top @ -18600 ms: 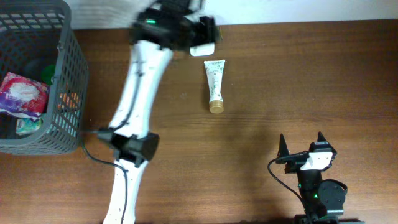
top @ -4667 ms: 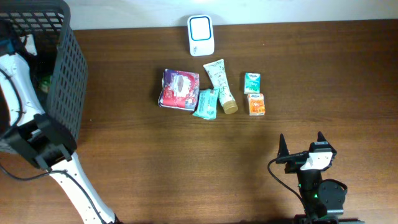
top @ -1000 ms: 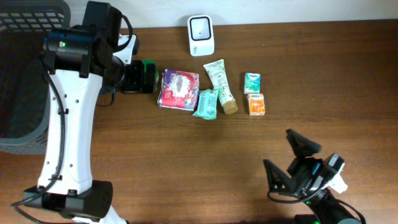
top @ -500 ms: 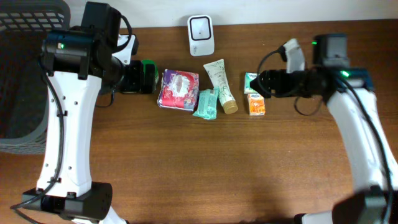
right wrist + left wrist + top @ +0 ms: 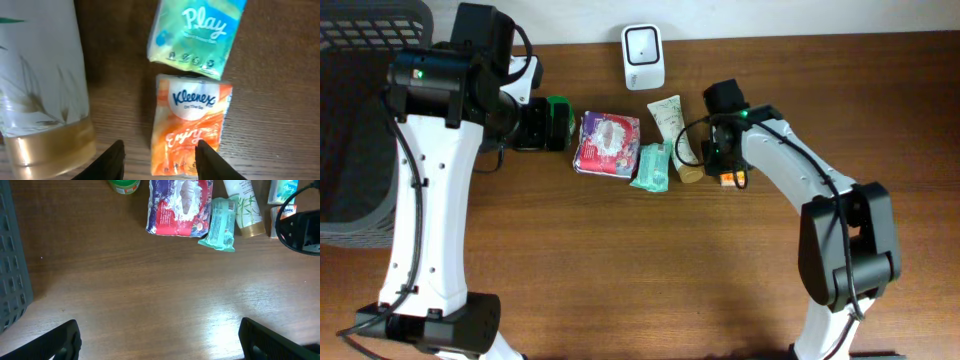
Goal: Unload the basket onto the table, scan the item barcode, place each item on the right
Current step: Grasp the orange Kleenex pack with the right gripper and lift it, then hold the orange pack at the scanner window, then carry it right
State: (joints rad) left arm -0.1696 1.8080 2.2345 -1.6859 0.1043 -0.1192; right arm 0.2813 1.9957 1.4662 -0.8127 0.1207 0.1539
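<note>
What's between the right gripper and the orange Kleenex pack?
Nothing visible. The right gripper hangs right over the Kleenex pack, fingertips at its near end. The Play pack lies just beyond it and the tube off to one side, neither in between.

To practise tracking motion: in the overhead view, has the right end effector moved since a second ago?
Yes. The right end effector went from the bottom right of the view up to the orange Kleenex pack.

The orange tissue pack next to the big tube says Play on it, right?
Not quite. The orange tissue pack says Kleenex. Play is printed on the green pack above it. It does lie next to the tube. The right wrist view shows this.
</note>
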